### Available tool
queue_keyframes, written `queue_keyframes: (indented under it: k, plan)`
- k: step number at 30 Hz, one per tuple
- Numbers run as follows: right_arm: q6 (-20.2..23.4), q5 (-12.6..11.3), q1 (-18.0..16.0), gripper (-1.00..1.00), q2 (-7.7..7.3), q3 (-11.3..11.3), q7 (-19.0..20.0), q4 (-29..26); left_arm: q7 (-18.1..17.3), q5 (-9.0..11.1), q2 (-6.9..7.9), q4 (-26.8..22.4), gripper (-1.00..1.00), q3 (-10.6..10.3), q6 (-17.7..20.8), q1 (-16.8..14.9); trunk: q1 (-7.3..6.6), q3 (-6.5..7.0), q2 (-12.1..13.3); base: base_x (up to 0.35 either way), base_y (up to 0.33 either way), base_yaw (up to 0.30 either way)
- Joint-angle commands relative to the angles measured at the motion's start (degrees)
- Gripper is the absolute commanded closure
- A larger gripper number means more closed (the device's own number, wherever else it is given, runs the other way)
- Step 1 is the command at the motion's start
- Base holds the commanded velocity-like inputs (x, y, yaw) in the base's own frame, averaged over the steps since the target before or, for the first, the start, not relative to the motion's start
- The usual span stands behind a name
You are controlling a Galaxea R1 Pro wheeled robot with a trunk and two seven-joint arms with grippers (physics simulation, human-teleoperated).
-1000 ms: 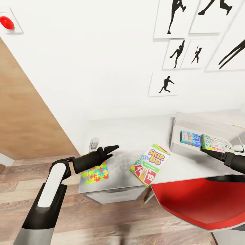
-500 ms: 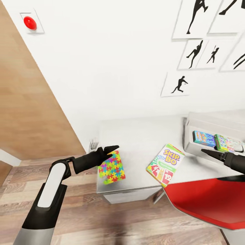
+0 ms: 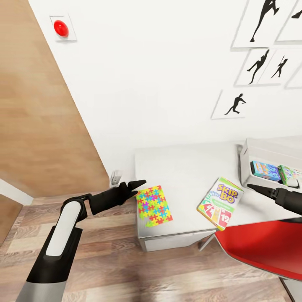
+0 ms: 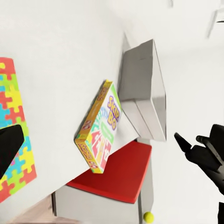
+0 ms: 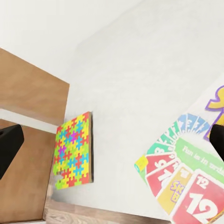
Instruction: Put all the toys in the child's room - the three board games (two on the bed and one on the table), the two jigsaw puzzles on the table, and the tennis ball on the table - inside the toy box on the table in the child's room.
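Observation:
On the pale table (image 3: pixel 184 167) a bright jigsaw puzzle (image 3: pixel 154 205) lies at the near left corner, with the Skip-Bo board game (image 3: pixel 220 203) to its right. The grey toy box (image 3: pixel 268 147) stands at the table's right end and holds a blue game box (image 3: pixel 265 170) and a green one (image 3: pixel 287 174). My left gripper (image 3: pixel 139 187) hovers open just left of the puzzle, off the table's edge. My right gripper (image 3: pixel 251 187) is open above the table, between the Skip-Bo box and the toy box. The left wrist view shows a small yellow-green ball (image 4: pixel 148 216) beyond the chair.
A red chair (image 3: pixel 260 243) is pushed under the table's near right side. A light wooden panel (image 3: pixel 37 126) fills the left, above plank floor (image 3: pixel 109 260). The white wall behind carries silhouette pictures (image 3: pixel 235 105) and a red button (image 3: pixel 61 28).
The whole picture has slid to the right, so the camera has turned left. The puzzle, once partly behind my left gripper, now shows whole. Both arms keep their pose.

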Motion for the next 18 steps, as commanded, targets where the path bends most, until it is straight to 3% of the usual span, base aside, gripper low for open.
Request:
queue_keyframes:
  k: [1,7,10,11,13,14,16,17,18]
  plan:
    - [0.26,0.38,-0.06,-1.00,0.03,0.00,0.44,0.00,0.67,0.50,0.22,0.00,-1.00,0.05,0.16,0.05,0.03,-0.09,-0.10,0.000,0.092,0.000]
    - [0.26,0.38,-0.06,-1.00,0.12,0.17,0.43,0.00,0.84,-0.02,1.61,0.26,-1.00,0.50,0.10,0.71,0.03,-0.09,-0.10,0.000,0.063,0.000]
    - [0.26,0.48,-0.09,-1.00,0.28,0.92,0.39,0.00,0.81,-0.52,3.74,0.92,-1.00,2.71,0.01,2.24,0.03,-0.09,-0.10,0.000,0.031,0.000]
    - [0.26,0.48,-0.09,-1.00,0.28,0.92,0.39,0.00,0.81,-0.52,3.74,0.92,-1.00,2.71,0.01,2.24,0.03,-0.09,-0.10,0.000,0.024,0.000]
    - [0.26,1.01,-0.21,-1.00,0.35,2.54,0.10,0.03,0.59,-0.71,5.17,1.40,-1.00,5.49,-0.02,3.80,0.03,-0.09,-0.10,0.000,0.017,0.000]
    - [0.26,1.01,-0.21,-1.00,0.35,2.54,0.10,0.03,0.59,-0.71,5.17,1.40,-1.00,5.49,-0.02,3.80,0.03,-0.09,-0.10,0.000,0.015,0.000]
    - [0.26,2.20,-0.43,-1.00,0.41,4.78,-0.70,0.08,0.40,-0.80,6.23,1.71,-1.00,9.14,-0.05,5.83,0.03,-0.09,-0.10,0.000,0.011,0.000]
    - [0.26,2.20,-0.43,-1.00,0.41,4.78,-0.70,0.08,0.40,-0.80,6.23,1.71,-1.00,9.14,-0.05,5.83,0.03,-0.09,-0.10,0.000,0.010,0.000]
    - [0.26,2.90,-0.55,-1.00,0.44,5.86,-1.29,0.10,0.34,-0.81,6.59,1.82,-1.00,10.99,-0.05,6.82,0.03,-0.09,-0.10,0.000,0.008,0.000]
